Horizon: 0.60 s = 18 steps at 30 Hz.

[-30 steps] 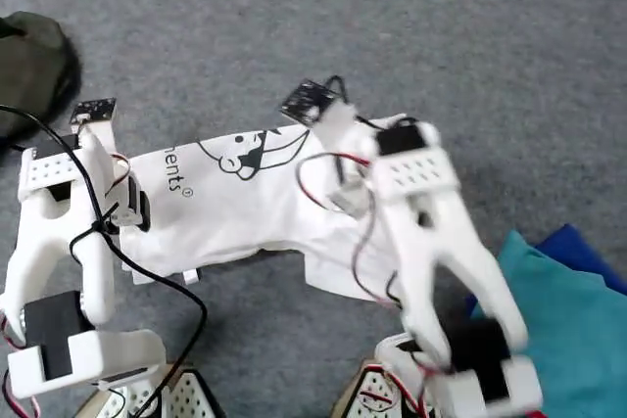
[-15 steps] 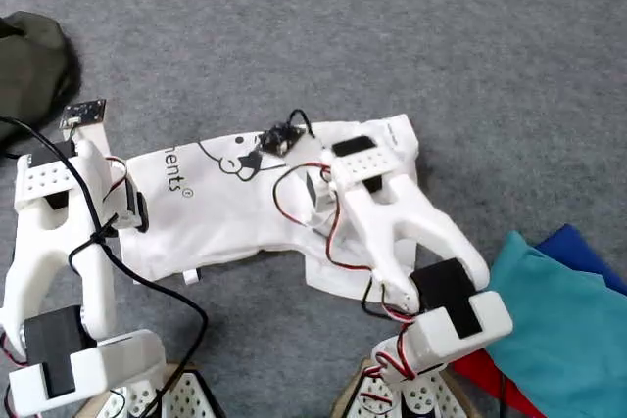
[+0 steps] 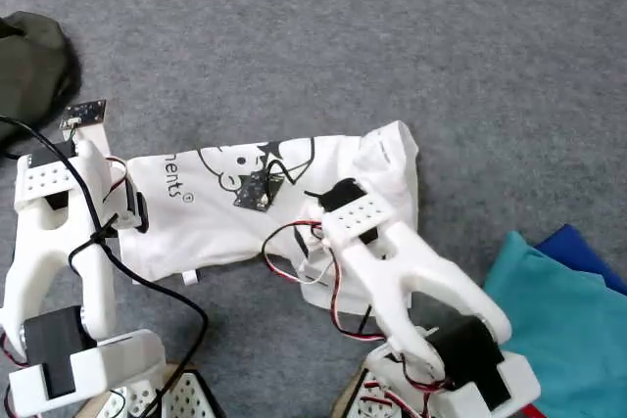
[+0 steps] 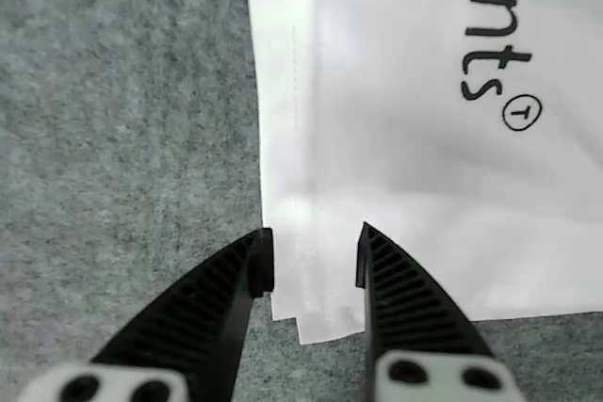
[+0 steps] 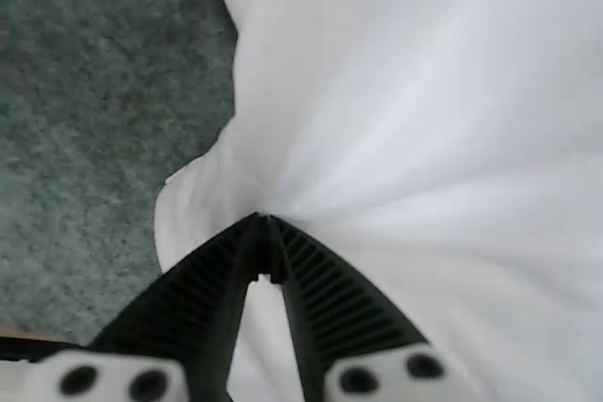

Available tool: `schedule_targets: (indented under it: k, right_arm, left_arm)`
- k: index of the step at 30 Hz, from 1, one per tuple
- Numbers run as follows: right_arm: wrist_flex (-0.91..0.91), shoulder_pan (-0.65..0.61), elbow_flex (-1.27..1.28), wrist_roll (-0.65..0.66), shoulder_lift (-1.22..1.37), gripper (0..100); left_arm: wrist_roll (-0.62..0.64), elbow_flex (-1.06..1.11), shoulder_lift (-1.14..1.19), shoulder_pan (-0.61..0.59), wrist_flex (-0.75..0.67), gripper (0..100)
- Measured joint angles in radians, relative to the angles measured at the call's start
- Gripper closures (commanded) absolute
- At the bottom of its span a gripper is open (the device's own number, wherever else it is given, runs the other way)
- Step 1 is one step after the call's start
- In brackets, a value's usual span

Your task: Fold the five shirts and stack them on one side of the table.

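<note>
Nearest to us, the right arm (image 3: 392, 261) has drawn back toward its own base during the last second. Its pincer (image 5: 262, 223) is closed tight on a small pinch of the white shirt (image 3: 216, 222), close to the cloth's edge. Before, this arm was stretched far over the shirt. Now it is folded back, and the cloth has come with it, so the black drawing on the shirt is more uncovered and the far right corner stands wrinkled. The left arm (image 3: 59, 222) has almost not moved. Its pincer (image 4: 314, 242) stands open over the near left corner of the same shirt, one finger on each side of the corner, and it holds nothing; whether the tips touch the cloth we cannot tell. At the near right corner of the table (image 3: 441, 46) a teal shirt (image 3: 568, 310) lies over a blue one (image 3: 578, 242), well apart from the white shirt, which rests in the middle. Far away at the left edge there is a dark green cloth (image 3: 29, 66). We judge that the white shirt is only partly folded: the pull has moved its right side, but the outline is uneven and needs smoothing before stacking.
</note>
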Motion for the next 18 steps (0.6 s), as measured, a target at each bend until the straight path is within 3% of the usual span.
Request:
schedule_targets:
  k: [10,18]
  right_arm:
    - [-0.025,0.336,-0.213,0.153,-0.003,99.4]
    - [-0.064,0.376,-0.514,0.198,0.152,99.4]
  left_arm:
    - [0.000,0.000,0.000,0.000,0.000,85]
    - [0.028,0.000,0.000,0.063,-0.029,85]
